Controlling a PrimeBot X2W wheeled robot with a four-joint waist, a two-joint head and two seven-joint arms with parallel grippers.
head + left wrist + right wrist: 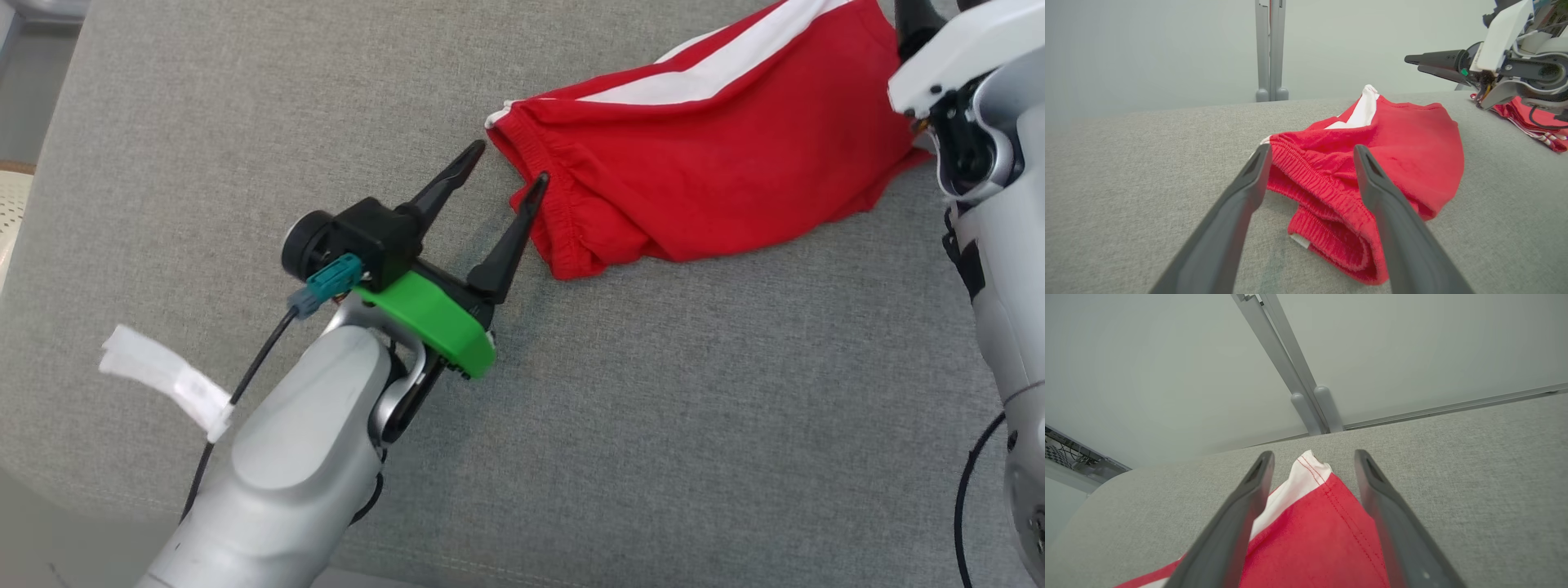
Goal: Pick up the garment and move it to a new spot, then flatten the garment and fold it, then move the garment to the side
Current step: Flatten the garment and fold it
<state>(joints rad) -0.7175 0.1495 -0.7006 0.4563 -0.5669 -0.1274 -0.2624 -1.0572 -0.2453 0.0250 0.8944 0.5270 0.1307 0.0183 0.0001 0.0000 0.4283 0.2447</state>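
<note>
We reckon the fold done, the red shorts (718, 163) lying doubled at one o'clock, our left gripper (509, 163) and right gripper (1314, 454) both spread empty, only the sideways move remaining

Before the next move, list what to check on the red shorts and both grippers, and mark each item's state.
1. Left gripper open: ok, fingers apart at the waistband.
2. Right gripper open: ok, fingers apart on either side of the white-striped corner.
3. Red shorts lying on the grey cushion, held by neither gripper: ok.
4. Shorts doubled over in a fold: ok.
5. Fold lying flat: not ok, the waistband layers gape at the shorts' left end.
6. Second red cloth beyond the right arm, out of the way: cannot tell.
</note>
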